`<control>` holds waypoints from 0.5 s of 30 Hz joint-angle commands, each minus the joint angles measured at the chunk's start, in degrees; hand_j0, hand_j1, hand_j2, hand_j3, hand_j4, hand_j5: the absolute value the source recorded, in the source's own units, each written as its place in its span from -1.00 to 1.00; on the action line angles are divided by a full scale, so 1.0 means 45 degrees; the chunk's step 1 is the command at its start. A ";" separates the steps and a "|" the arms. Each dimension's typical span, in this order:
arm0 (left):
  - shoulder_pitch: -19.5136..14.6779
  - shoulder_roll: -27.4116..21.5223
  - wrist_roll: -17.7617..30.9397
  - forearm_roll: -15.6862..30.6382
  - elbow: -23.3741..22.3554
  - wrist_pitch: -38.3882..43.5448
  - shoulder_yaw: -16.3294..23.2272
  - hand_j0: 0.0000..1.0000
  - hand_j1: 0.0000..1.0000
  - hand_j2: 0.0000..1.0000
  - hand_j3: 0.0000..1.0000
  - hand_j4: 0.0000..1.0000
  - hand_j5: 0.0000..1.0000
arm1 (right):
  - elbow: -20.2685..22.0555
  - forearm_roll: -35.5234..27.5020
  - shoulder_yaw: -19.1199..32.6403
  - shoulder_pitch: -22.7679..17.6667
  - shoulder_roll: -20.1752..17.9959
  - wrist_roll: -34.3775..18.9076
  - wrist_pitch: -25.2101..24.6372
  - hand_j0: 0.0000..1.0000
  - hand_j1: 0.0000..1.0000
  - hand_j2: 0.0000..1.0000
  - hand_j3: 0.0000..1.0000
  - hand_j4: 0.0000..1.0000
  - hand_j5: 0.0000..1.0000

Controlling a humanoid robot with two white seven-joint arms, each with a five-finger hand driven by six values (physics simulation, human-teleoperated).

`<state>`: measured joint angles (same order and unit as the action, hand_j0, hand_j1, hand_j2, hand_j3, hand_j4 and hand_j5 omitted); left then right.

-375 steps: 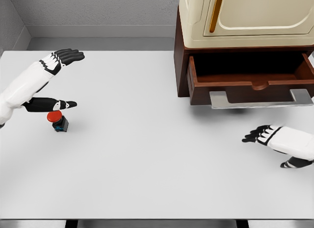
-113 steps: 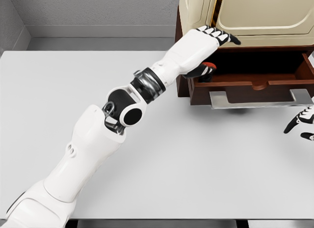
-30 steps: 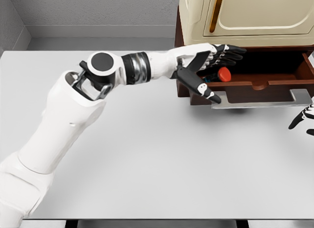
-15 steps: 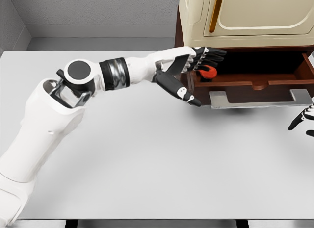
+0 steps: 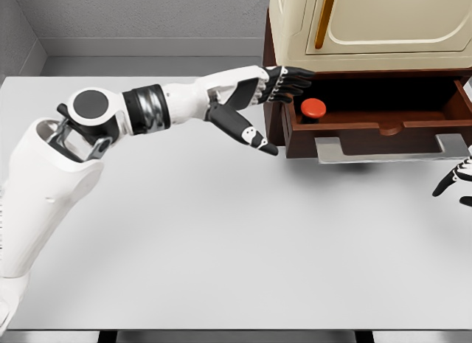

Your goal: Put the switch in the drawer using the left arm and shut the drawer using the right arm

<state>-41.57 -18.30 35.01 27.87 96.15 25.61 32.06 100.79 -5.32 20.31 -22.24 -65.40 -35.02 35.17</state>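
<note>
My left hand is spread and empty; the switch lies just beyond my fingertips, inside the open drawer.

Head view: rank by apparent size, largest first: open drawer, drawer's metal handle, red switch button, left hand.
1. drawer
2. metal handle, though thinner, it spans most of the drawer front
3. left hand, fingers spread, nearer the camera, so unsure against the handle
4. red switch button, inside the drawer's left end

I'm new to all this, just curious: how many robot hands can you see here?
2. The left hand reaches toward the open drawer, fingers spread, holding nothing. The right hand shows only partly at the right edge.
</note>
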 commanded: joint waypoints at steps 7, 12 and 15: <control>0.0000 0.0689 -0.0002 -0.0002 -0.0820 0.0109 0.0103 1.00 1.00 1.00 1.00 1.00 1.00 | 0.0004 -0.0088 -0.0002 0.0000 0.0002 0.0004 -0.0037 0.20 0.20 0.20 0.20 0.20 0.20; -0.0020 0.1079 -0.0002 -0.0022 -0.0937 0.0090 0.0278 1.00 1.00 1.00 1.00 1.00 1.00 | 0.0004 -0.0088 -0.0002 0.0000 0.0002 0.0004 -0.0037 0.20 0.20 0.20 0.20 0.20 0.20; -0.0059 0.1313 -0.0002 -0.0041 -0.1211 0.0070 0.0435 1.00 1.00 1.00 1.00 1.00 1.00 | 0.0004 -0.0088 -0.0002 0.0000 0.0002 0.0004 -0.0037 0.21 0.21 0.21 0.21 0.21 0.21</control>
<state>-41.92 -13.22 34.98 27.86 91.41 25.91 33.59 100.79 -5.31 20.31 -22.24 -65.33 -35.02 35.17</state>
